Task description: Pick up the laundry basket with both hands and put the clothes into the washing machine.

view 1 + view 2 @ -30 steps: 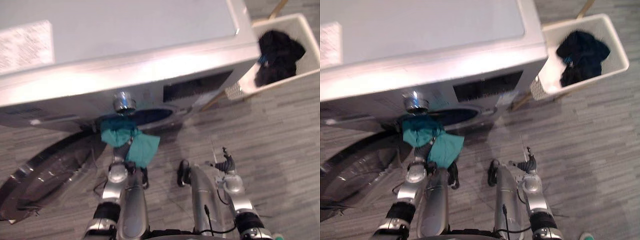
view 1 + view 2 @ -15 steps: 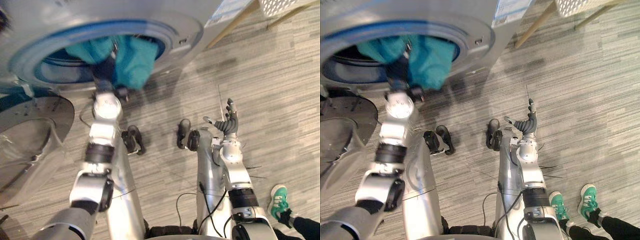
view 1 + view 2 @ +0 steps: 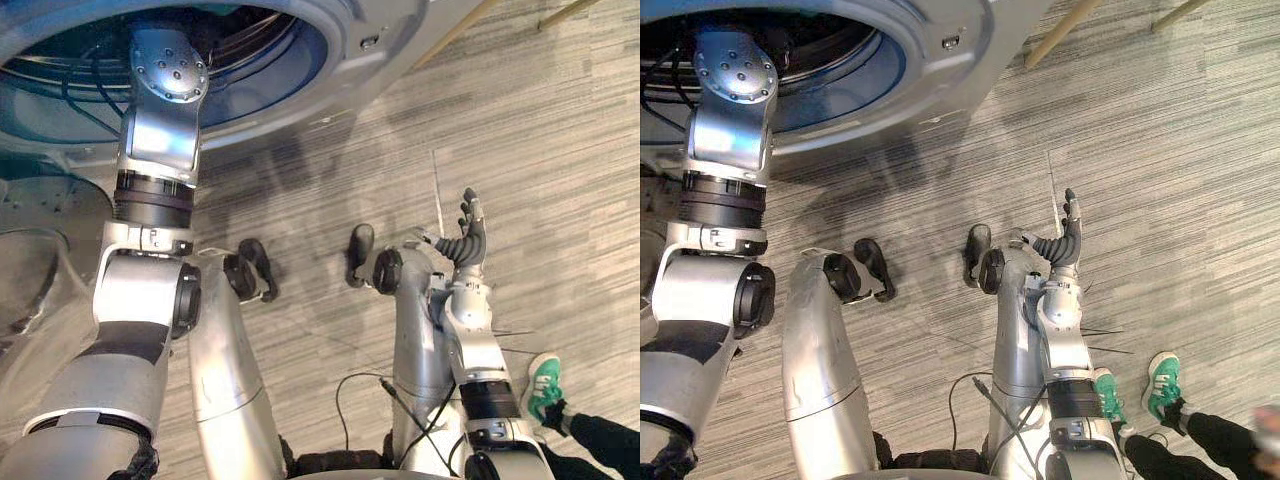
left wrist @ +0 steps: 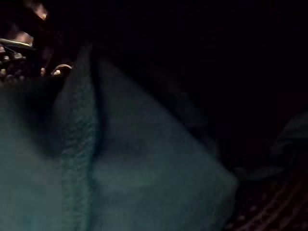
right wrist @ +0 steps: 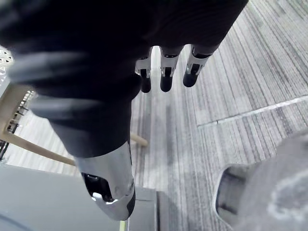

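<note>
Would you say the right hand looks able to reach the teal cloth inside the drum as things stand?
Probably not: the right hand hangs open over the floor, apart from the washing machine, whose opening the left arm occupies, with the teal cloth inside.

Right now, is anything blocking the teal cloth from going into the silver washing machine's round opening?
Nothing visible does. The silver washing machine's round opening is uncovered, with its door swung aside toward the robot's left. The teal cloth already lies inside it. The right hand hangs open, well apart.
</note>
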Controlling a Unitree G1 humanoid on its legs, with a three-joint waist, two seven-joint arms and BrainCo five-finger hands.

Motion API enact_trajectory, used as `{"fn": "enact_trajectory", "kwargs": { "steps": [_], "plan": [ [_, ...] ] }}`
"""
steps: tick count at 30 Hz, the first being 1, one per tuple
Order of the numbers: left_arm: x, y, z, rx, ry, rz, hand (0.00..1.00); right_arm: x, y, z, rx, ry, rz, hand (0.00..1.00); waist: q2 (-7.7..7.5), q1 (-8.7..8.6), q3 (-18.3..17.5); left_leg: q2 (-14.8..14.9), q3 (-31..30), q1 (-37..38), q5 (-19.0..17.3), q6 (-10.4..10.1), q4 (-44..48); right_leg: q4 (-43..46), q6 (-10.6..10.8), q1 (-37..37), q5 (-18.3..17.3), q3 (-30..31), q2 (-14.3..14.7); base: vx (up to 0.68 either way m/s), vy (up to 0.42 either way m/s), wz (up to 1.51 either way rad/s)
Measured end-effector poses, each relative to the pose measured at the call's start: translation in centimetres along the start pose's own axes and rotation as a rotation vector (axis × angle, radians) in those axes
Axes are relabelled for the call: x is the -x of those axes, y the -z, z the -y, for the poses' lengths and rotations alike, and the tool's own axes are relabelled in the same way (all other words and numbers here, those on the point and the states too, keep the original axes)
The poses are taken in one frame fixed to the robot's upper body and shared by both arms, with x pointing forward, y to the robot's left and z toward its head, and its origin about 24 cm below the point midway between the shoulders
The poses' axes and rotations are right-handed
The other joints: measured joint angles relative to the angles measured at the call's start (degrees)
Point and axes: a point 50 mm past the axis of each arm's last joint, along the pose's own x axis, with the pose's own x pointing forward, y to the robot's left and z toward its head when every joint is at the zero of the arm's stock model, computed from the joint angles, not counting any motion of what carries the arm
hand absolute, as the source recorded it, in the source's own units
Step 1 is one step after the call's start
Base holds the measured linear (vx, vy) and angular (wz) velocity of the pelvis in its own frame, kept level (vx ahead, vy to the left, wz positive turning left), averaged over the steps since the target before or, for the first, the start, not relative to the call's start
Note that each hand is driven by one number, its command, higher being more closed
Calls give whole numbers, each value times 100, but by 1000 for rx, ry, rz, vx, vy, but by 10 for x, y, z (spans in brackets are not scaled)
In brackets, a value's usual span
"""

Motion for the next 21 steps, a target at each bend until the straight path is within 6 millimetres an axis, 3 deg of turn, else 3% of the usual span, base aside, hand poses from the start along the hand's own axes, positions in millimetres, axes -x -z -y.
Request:
{"fn": "enact_trajectory", "kwargs": {
  "steps": [3, 12, 18, 21],
  "plan": [
    [2, 6, 8, -136, 73, -5, 0, 0, -1, 0, 4, -22, 8, 0, -21, 6, 0, -36, -89, -94, 12, -26, 51, 82, -22, -10, -51, -84, -64, -1, -28, 16],
    [1, 0, 9, -262, 79, 43, 0, -1, -9, 4, 29, -51, 56, 0, -38, 49, -2, -263, -262, -384, 147, -93, 136, 428, -129, -144, -276, -254, -390, 25, -25, 25],
    [2, -26, 6, -238, 36, 146, 0, -1, -10, 5, 50, -53, 75, 0, -39, 129, -2, -481, -410, -464, 239, -201, 125, 588, -221, -133, -417, -383, -590, 33, -24, 23],
    [15, -36, 8, -172, -2, 192, 0, 0, -9, 3, 46, -54, 68, 0, -37, 134, -5, -594, -464, -326, 302, -228, 28, 576, -211, 60, -478, -461, -705, 32, -17, 23]
  ]
}}
